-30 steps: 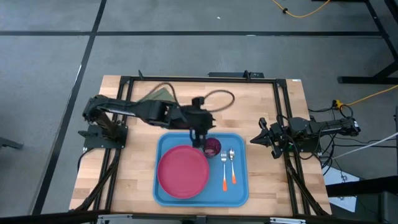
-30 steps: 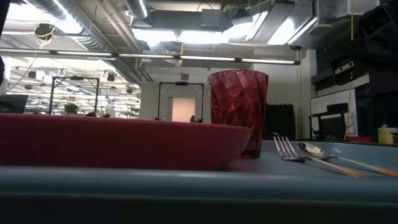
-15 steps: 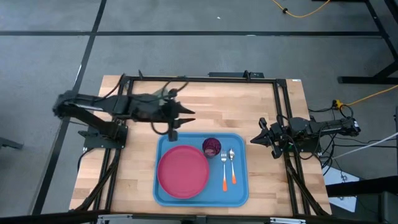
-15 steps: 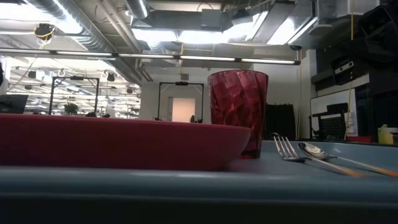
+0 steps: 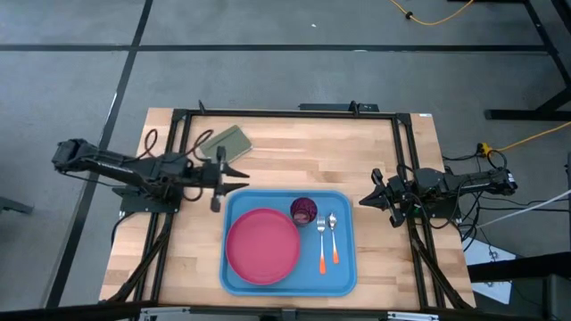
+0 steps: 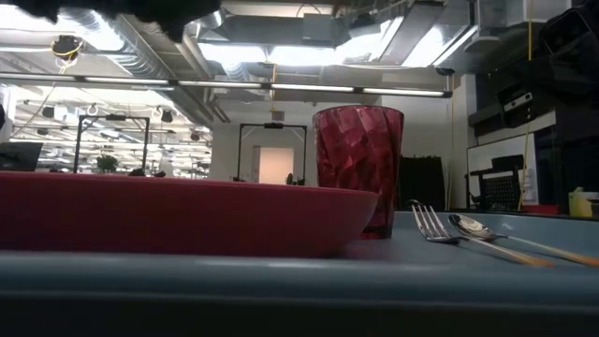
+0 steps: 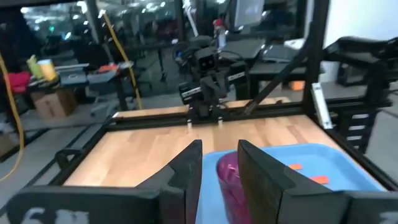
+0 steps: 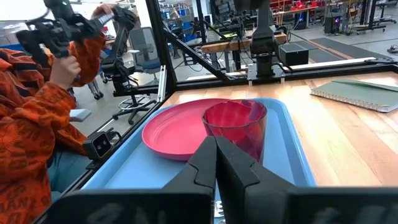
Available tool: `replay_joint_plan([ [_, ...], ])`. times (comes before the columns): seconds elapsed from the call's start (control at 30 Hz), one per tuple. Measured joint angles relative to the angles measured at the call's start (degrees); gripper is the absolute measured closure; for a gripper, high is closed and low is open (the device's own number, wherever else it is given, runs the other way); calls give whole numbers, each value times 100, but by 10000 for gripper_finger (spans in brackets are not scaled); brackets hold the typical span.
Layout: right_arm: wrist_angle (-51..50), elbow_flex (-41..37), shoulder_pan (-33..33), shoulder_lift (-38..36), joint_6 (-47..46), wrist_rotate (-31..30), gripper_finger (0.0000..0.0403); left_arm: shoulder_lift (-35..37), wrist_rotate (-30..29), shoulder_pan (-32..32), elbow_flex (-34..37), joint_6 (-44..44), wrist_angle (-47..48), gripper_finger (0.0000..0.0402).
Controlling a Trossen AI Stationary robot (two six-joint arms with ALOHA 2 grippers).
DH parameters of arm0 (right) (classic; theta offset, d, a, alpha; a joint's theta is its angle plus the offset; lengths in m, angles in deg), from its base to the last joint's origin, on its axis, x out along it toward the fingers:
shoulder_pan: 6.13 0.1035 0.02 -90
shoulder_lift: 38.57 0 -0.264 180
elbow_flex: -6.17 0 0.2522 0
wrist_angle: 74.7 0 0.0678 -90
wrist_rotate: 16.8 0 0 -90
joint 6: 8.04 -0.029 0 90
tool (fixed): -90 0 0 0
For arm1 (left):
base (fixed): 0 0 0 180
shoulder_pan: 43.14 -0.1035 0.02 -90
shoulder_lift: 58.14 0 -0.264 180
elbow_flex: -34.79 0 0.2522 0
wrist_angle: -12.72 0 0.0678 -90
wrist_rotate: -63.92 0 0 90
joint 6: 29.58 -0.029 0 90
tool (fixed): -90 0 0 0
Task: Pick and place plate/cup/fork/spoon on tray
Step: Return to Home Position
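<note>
One each of tray (image 5: 344, 277), plate (image 5: 262, 246), cup (image 5: 303, 210), fork (image 5: 321, 246), spoon (image 5: 333, 234) and olive-green notebook (image 5: 227, 142).

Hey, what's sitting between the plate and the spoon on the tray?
The fork lies between the plate and the spoon, all on the tray; the high view shows it.

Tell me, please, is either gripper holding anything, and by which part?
Nothing is held: left gripper open beside the tray, right gripper shut and empty.

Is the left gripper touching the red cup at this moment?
Apart. The high view shows the left gripper over the table, outside the tray, while the cup stands inside it, with a clear gap between them.
</note>
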Motion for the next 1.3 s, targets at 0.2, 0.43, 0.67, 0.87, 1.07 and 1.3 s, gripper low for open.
replay_joint_plan([
  [0.2, 0, 0, 0, 0, 0, 0, 395, 1152, 222, 2, 975, 39, -229, 307],
  [0.43, 0, 0, 0, -1, -1, 0, 395, 2284, 264, 0, 1675, 271, -233, 307],
  [0.67, 0, 0, 0, -2, 0, 0, 395, 3340, 263, 0, 2274, 264, -210, 307],
  [0.87, -2, 0, 0, -2, -2, 0, 395, 4111, 262, -5, 2599, 256, -34, 307],
  [1.07, -1, 0, 0, -2, 0, 1, 395, 4447, 261, -161, 2599, 251, 347, 307],
  [1.3, -2, 0, 0, -2, 0, 0, 395, 4445, 260, -199, 2599, 196, 1124, 307],
])
